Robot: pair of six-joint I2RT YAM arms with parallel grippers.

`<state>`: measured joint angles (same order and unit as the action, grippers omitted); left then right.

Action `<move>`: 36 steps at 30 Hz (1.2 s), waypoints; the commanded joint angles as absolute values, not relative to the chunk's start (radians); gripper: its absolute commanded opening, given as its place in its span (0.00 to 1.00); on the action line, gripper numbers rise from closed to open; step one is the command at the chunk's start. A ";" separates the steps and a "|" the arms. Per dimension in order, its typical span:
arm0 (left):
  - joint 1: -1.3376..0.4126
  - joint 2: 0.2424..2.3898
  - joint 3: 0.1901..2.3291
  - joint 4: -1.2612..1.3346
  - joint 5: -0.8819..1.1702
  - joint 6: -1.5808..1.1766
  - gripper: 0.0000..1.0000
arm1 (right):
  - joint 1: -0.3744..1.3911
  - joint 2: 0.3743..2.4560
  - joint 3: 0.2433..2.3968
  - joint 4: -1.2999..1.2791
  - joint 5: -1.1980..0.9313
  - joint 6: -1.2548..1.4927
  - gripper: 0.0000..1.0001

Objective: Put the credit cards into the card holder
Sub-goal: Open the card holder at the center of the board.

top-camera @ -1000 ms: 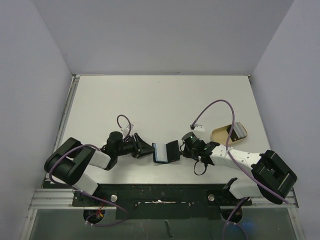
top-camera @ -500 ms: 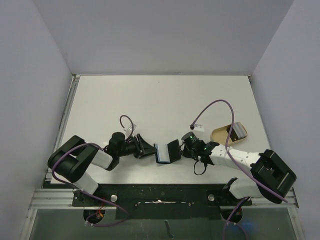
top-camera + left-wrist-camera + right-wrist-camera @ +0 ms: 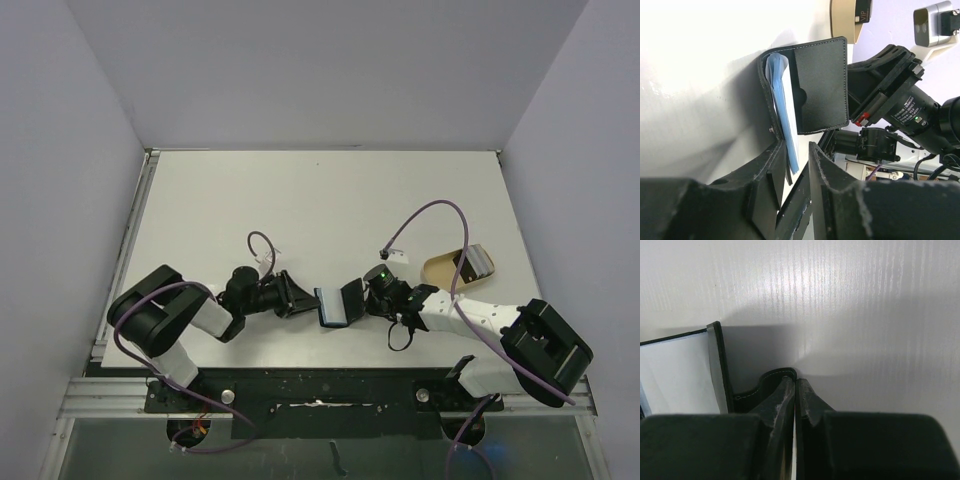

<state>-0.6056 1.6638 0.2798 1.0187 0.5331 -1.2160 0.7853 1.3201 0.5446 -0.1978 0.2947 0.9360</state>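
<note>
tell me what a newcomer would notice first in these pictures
The black card holder stands half open between the two arms near the front edge of the table, with pale blue sleeves showing inside. The right claw is shut on one flap, while the left claw straddles the sleeves' edge with a gap showing. A tan tray sits off to the right.
</note>
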 commanded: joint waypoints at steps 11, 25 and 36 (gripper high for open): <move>-0.630 1.644 0.352 0.934 0.454 -1.088 0.00 | 0.795 1.282 0.555 -0.205 0.308 0.937 0.00; -0.634 1.539 0.329 0.823 0.402 -1.053 0.00 | 0.802 1.195 0.690 -0.414 0.317 0.959 0.32; -0.646 1.568 0.377 0.832 0.437 -1.053 0.08 | 0.855 1.188 0.841 -0.434 0.310 0.900 0.35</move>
